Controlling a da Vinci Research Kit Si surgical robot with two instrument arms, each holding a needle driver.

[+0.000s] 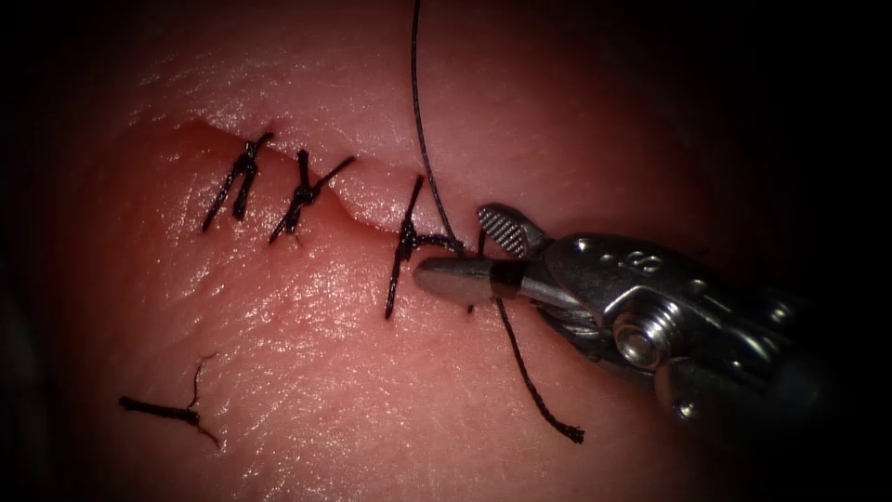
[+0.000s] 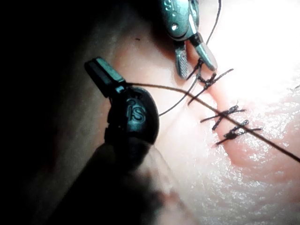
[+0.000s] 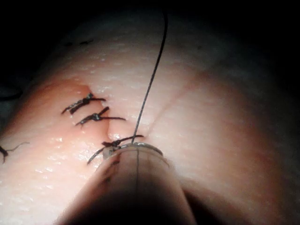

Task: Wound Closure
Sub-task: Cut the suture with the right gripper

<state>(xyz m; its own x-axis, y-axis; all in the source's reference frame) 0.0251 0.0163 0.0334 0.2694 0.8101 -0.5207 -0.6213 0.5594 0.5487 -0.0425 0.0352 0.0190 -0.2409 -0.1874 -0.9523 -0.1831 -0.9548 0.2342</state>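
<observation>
The tissue [image 1: 307, 325] carries a cut [image 1: 362, 209] closed by four dark knotted stitches. My right tool [image 1: 455, 246] comes in from the right, its jaws open on either side of the thread beside the third knot [image 1: 406, 242], and it holds nothing. A long thread [image 1: 420, 112] rises from that knot out of the picture's top. A short tail [image 1: 530, 381] hangs down past the lower jaw. In the left wrist view my left tool [image 2: 101, 74] is shut on the thread [image 2: 197, 96], held away from the tissue, and the right tool [image 2: 196, 65] sits by the knot.
The two older stitches [image 1: 242, 177] [image 1: 302, 195] lie left of the third. A loose cut piece of thread [image 1: 167, 409] rests on the tissue at lower left. In the right wrist view the thread [image 3: 150, 79] runs up from the knot [image 3: 117, 142].
</observation>
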